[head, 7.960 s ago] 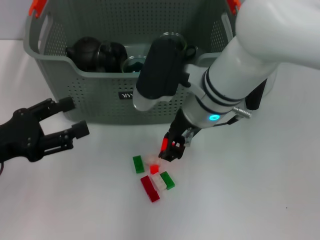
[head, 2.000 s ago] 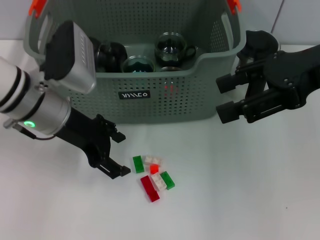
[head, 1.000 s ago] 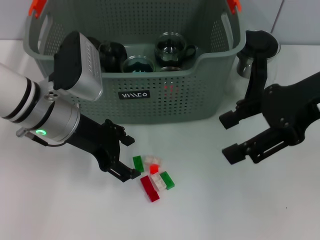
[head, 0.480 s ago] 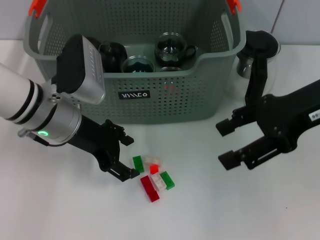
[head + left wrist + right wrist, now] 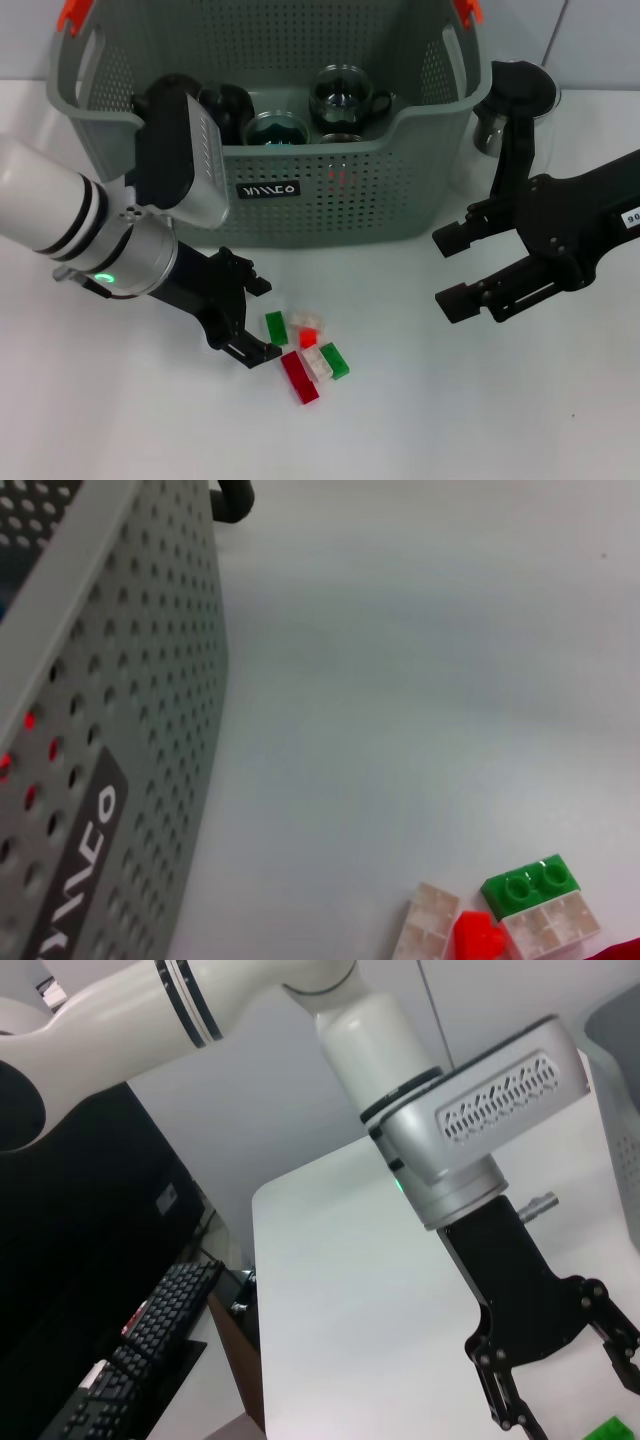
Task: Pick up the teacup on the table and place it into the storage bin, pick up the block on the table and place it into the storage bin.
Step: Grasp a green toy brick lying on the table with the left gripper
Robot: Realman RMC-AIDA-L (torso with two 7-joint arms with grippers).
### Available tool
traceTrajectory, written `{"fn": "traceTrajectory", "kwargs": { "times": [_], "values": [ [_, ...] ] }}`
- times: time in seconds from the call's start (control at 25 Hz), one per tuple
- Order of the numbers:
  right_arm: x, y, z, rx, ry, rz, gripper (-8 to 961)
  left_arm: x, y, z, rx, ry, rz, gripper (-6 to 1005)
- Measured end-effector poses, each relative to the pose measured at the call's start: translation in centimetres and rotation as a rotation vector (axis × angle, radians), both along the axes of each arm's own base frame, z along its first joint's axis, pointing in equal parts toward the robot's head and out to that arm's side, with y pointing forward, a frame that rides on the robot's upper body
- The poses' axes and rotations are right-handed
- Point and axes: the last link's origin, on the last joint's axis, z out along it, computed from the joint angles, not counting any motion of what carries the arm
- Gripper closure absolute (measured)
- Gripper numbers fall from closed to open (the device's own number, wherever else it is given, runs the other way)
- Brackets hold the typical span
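On the white worktop [image 5: 480,420], nearest the robot, a small cluster of blocks [image 5: 308,352] lies loose: a long red block [image 5: 299,377], a green block [image 5: 335,360] beside a clear one, a small red piece [image 5: 308,338] and another green block [image 5: 276,327] at the cluster's left edge. The left gripper [image 5: 248,318] hangs low just left of that cluster, its black fingers [image 5: 250,352] spread apart and holding nothing, one fingertip close beside the long red block; whether it touches cannot be told. The left wrist view shows the blocks near the perforated front wall of the storage bin [image 5: 110,730]. Off to the right, well apart from the blocks, the right gripper [image 5: 452,268] hovers above the worktop with its fingers [image 5: 490,290] also released and empty. Behind both arms stands the grey-green storage bin [image 5: 330,190], black label on its front and orange-red clips at its upper corners. Inside it sit dark glass teacups [image 5: 343,96], one with a handle turned right. A further dark glass vessel [image 5: 520,95] stands on the worktop outside the bin's right wall.
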Motion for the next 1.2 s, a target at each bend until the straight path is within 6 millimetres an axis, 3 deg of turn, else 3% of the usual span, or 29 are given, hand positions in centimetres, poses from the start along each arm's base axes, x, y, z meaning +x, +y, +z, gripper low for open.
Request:
{"fn": "traceTrajectory", "kwargs": {
  "times": [1.2],
  "values": [
    [-0.3, 0.1, 0.3, 0.004, 0.029, 0.005, 47, 1.1, 0.8, -1.1, -0.006, 0.092, -0.027, 124]
  ]
}}
